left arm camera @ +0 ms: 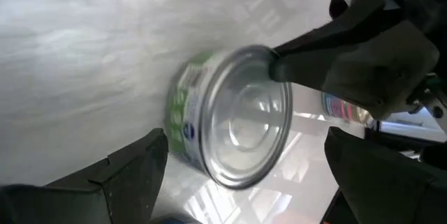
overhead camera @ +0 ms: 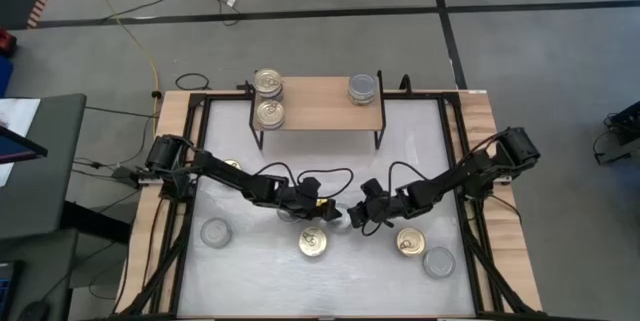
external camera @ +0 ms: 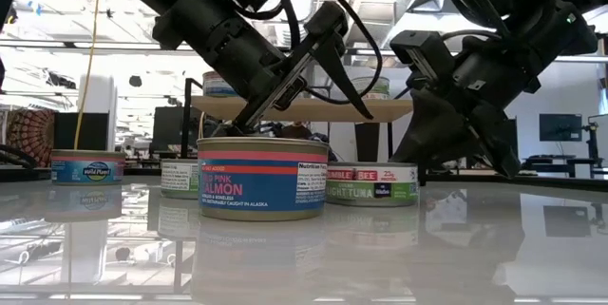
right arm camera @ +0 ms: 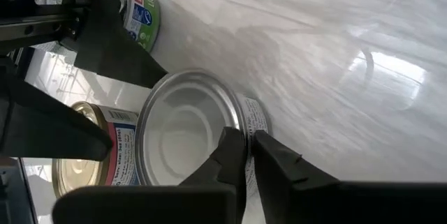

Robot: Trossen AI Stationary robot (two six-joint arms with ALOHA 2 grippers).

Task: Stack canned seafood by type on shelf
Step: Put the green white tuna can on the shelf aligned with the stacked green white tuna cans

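The green-label tuna tin (left arm camera: 230,116) lies at mid-table between both arms, well short of the shelf (overhead camera: 318,106); I see my left gripper (overhead camera: 325,211) spread wide, its fingers either side of the tin, holding nothing; my right gripper (overhead camera: 357,213) is pinched to a narrow gap on the tin's rim. A salmon tin (external camera: 263,179) sits just beside. I judge I should centre the left fingers on the wall before closing, and avoid nudging neighbours.

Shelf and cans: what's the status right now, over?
Left end effector open, straddling green-labelled can. Right end effector shut, at rim of silver-lidded can. Shelf partly loaded. Arms crowd each other.
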